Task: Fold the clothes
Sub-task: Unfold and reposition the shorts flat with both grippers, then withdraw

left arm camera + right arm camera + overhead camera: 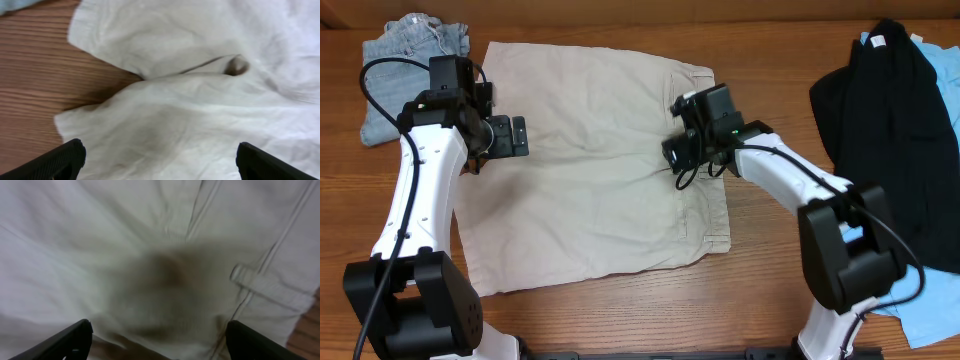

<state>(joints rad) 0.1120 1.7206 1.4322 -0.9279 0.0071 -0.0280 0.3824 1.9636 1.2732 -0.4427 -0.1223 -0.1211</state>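
Note:
Pale beige shorts (590, 160) lie spread flat mid-table, waistband at the right. My left gripper (485, 140) is open over the shorts' left edge, where the two leg hems meet; the left wrist view shows the cloth (190, 115) between its wide-apart fingers (160, 162). My right gripper (678, 152) is open over the waistband area; the right wrist view shows beige cloth (150, 255) with a belt loop (260, 282) between its fingers (157, 340). Light-blue denim (410, 60) lies at the far left. A black garment (895, 120) lies on a sky-blue top (930, 290) at the right.
Bare wooden tabletop (620, 310) runs along the front edge and between the shorts and the black garment. The denim sits close behind my left arm.

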